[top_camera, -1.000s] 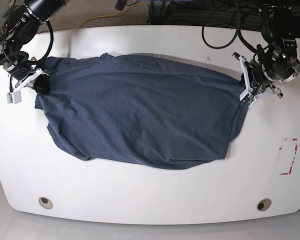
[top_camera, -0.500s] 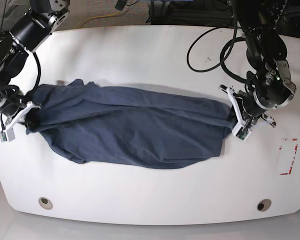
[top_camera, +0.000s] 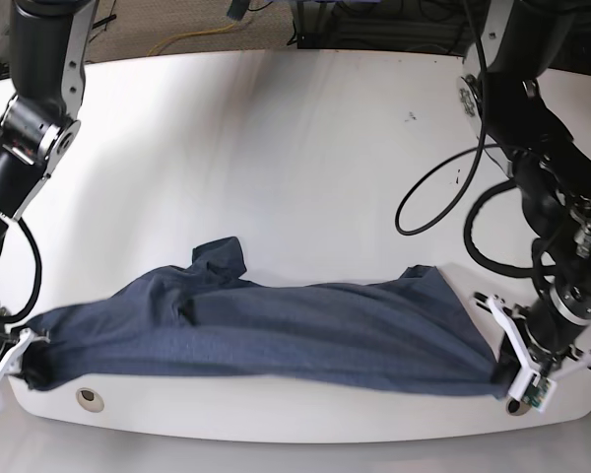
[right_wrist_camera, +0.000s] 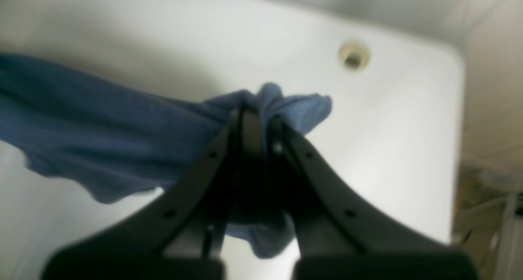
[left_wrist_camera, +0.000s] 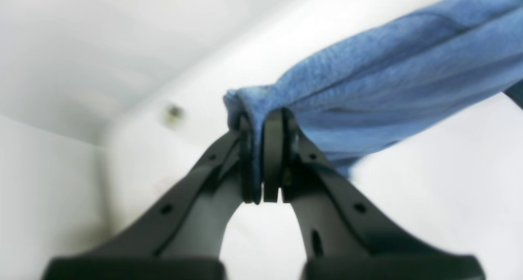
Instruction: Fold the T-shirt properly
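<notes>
because the dark navy heathered cotton t-shirt (top_camera: 276,330) is soft and limp, it sags along the white table's (top_camera: 276,128) near edge — left gripper (top_camera: 517,379) and right gripper (top_camera: 10,370) each pinch an end, good holds.

The base view looks steeply down on the whole white bench (top_camera: 295,128) from high above. Each wrist view sits close behind its own fingers (left_wrist_camera: 271,157) (right_wrist_camera: 255,128), facing toward 12 o'clock; all three share the T-shirt (top_camera: 305,330).
</notes>
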You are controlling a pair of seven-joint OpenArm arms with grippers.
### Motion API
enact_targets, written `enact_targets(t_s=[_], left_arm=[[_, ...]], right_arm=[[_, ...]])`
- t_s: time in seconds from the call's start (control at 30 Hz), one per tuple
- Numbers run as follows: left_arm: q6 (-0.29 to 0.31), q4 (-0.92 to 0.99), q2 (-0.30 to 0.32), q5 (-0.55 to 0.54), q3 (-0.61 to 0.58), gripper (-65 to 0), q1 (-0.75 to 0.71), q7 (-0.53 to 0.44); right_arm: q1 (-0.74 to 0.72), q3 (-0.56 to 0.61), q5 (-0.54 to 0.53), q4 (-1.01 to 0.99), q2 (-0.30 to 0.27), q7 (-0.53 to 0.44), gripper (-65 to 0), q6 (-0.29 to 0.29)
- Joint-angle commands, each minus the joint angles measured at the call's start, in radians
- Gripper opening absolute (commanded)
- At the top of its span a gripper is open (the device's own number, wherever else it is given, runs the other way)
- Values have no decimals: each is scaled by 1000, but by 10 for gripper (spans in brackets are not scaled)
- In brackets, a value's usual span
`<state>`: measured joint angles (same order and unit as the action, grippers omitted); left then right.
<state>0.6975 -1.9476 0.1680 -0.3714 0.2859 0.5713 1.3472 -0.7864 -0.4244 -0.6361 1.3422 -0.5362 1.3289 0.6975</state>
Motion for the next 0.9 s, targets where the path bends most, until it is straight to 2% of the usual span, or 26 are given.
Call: enact_targets(t_s=[0.0, 0.23, 0.3, 0.4, 0.5, 0.8, 0.87], left_arm=[[1, 1, 52, 2, 3, -650, 114, -19], [1, 75, 169, -1, 0, -650, 353, -19], [1, 81, 175, -1, -1, -650, 369, -13], [1, 80, 176, -2, -37, -650, 365, 5], [1, 47, 179, -2, -80, -650, 327, 7], [1, -49, 152, -2, -123, -650, 52, 18], [1, -51, 153, -2, -123, -650, -7, 36]], right_arm=[[-110, 42, -15, -7, -42, -30, -650, 1], [-357, 169, -17, -16, -77, -5, -650, 1], [-373, 174, -17, -16, -80, 4, -650, 1], [-365, 174, -17, -14, -114, 13, -650, 1], [-278, 146, -20, -10, -115, 21, -650, 1], [140, -67, -215, 12, -109, 25, -650, 1], [230, -123, -238, 13, -81, 25, -650, 1]])
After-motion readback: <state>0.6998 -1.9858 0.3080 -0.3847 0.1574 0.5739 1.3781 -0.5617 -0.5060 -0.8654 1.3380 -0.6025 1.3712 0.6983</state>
